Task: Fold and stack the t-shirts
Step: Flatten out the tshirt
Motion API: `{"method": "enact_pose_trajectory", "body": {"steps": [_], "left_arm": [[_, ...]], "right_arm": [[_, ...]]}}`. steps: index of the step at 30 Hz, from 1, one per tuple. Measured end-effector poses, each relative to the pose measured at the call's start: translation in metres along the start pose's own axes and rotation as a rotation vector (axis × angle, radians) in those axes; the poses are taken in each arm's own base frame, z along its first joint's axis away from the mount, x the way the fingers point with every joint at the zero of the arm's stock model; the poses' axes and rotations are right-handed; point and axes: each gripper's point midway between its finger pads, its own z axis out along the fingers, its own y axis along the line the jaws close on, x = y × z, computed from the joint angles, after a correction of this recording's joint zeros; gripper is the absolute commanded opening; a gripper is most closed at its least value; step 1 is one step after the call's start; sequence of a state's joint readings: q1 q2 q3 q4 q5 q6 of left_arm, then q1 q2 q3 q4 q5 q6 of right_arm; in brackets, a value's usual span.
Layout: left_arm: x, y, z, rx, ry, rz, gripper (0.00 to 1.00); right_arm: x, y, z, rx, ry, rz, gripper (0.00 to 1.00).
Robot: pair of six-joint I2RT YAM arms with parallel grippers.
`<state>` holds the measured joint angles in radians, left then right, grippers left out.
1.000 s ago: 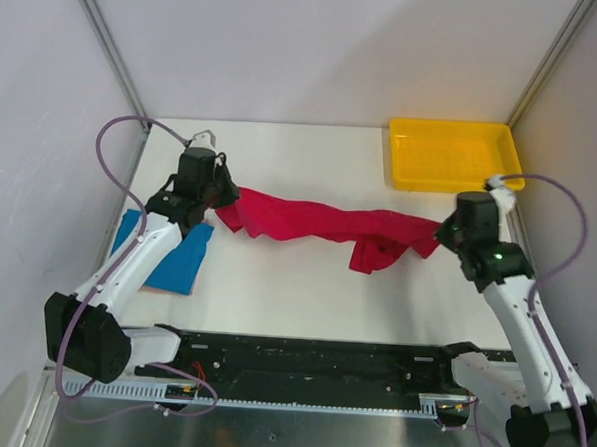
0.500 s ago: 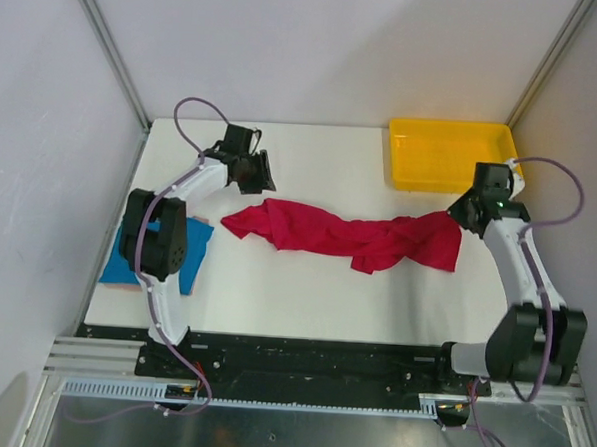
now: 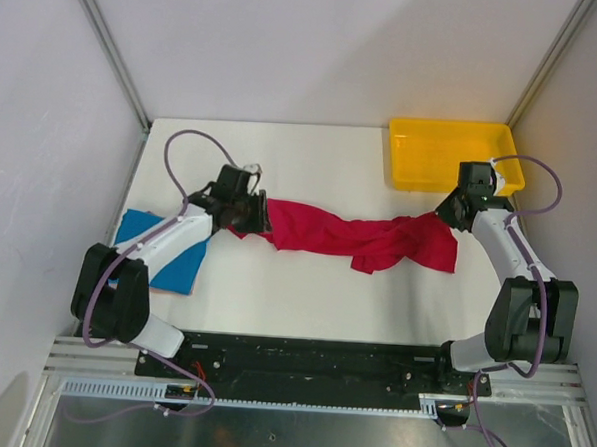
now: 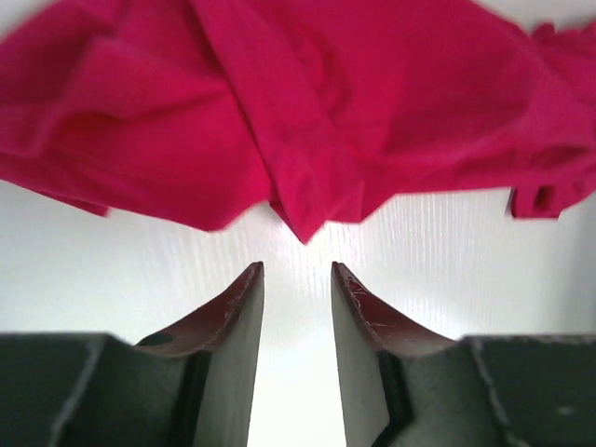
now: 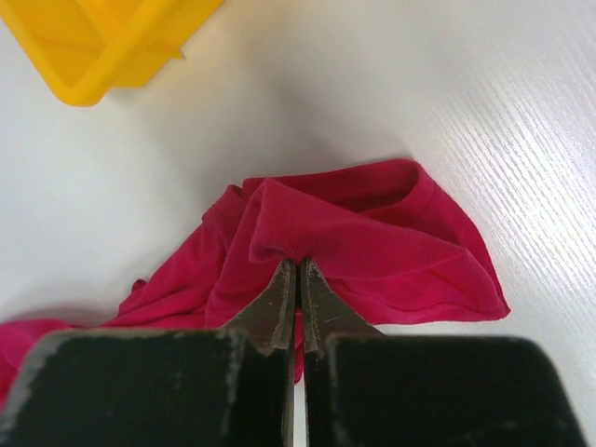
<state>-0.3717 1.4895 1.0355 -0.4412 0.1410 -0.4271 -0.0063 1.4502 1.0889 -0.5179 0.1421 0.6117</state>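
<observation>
Lying at the far left of the white table, partly hidden under the left arm in the top view: bright blue cloth t-shirt, folded into a flat rectangle near the table's left edge. Rests apart from the red cloth, though close to its left end.

Moving right, to the left claw. Points into the left end of the crimson red cloth t-shirt. Stands partly open, with bare table showing in the gap between the two fingers. Grips nothing: in the wrist view, stops just short of a pointed fold of red cloth, aimed straight at it, not touching it as far as can be told.

Across the middle, to the crimson red cloth t-shirt itself. Stretches as a crumpled, twisted band from left to right over the table's centre, unfolded, bunched thickest right of the middle, with a loose flap reaching toward the near edge.

On to the right claw. Pinches the shirt's right end, fingers closed tight on a small ridge of red fabric, with the rest of that end spreading flat on the table around the tips.

Ending at the back right corner with the yellow plastic tray. Sits just beyond the right claw, near the shirt's right end but not touching it.
</observation>
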Motion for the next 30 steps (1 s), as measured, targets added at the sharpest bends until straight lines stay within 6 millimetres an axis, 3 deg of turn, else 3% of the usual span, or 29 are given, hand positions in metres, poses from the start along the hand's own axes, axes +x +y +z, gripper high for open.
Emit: {"method": "enact_pose_trajectory", "body": {"steps": [6,11,19,22,27,30], "left_arm": [[0.046,-0.016,0.012,0.012,0.091,0.041,0.37],[0.056,-0.021,0.030,-0.001,0.112,0.046,0.38],[0.064,-0.005,0.054,-0.076,0.132,0.029,0.37],[0.058,-0.003,0.058,-0.095,0.101,0.026,0.30],[0.044,-0.004,0.060,-0.106,0.050,0.024,0.05],[0.037,-0.006,0.060,-0.104,0.026,0.023,0.01]], "right_arm": [[-0.002,0.001,0.000,-0.005,-0.007,-0.002,0.00],[-0.002,0.001,0.001,-0.008,-0.010,-0.004,0.00],[0.001,0.000,0.002,-0.010,-0.002,-0.009,0.00],[0.002,0.001,0.002,-0.015,0.001,-0.010,0.00],[0.001,0.001,0.000,-0.018,-0.004,-0.013,0.00],[-0.001,0.001,-0.004,-0.024,-0.017,-0.017,0.00]]}}
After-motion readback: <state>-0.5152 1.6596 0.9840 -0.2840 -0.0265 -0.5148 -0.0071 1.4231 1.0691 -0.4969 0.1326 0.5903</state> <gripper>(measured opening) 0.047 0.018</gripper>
